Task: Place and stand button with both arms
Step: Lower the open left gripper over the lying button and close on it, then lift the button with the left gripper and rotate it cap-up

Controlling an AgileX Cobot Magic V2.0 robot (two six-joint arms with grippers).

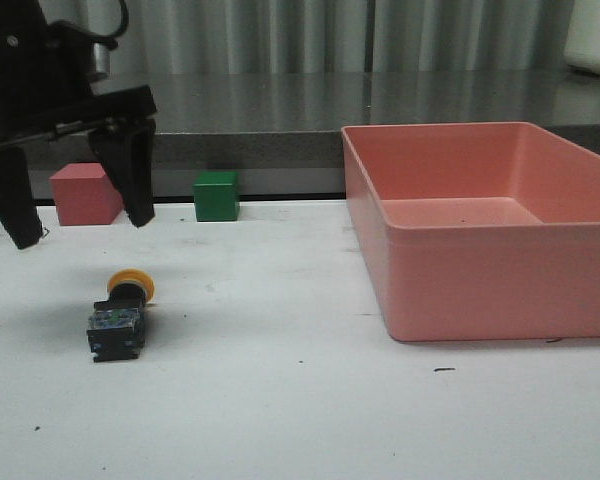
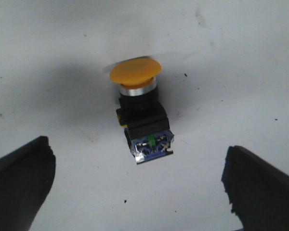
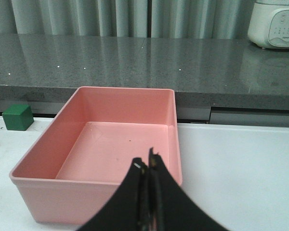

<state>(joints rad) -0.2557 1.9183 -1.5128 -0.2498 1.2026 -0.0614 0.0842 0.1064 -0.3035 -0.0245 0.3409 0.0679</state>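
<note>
The button (image 1: 120, 315) lies on its side on the white table at the front left, yellow cap toward the back, black base with blue-green marks toward me. It also shows in the left wrist view (image 2: 139, 113). My left gripper (image 1: 80, 228) hangs open above and behind it, fingers wide apart and empty; in its wrist view the gripper (image 2: 135, 185) has one finger at each side. My right gripper (image 3: 147, 164) is shut and empty, seen only in its wrist view, near the pink bin.
A large empty pink bin (image 1: 480, 300) stands on the right; it also shows in the right wrist view (image 3: 62, 195). A red cube (image 1: 83, 194) and a green cube (image 1: 216, 195) sit at the table's back edge. A grey counter runs behind.
</note>
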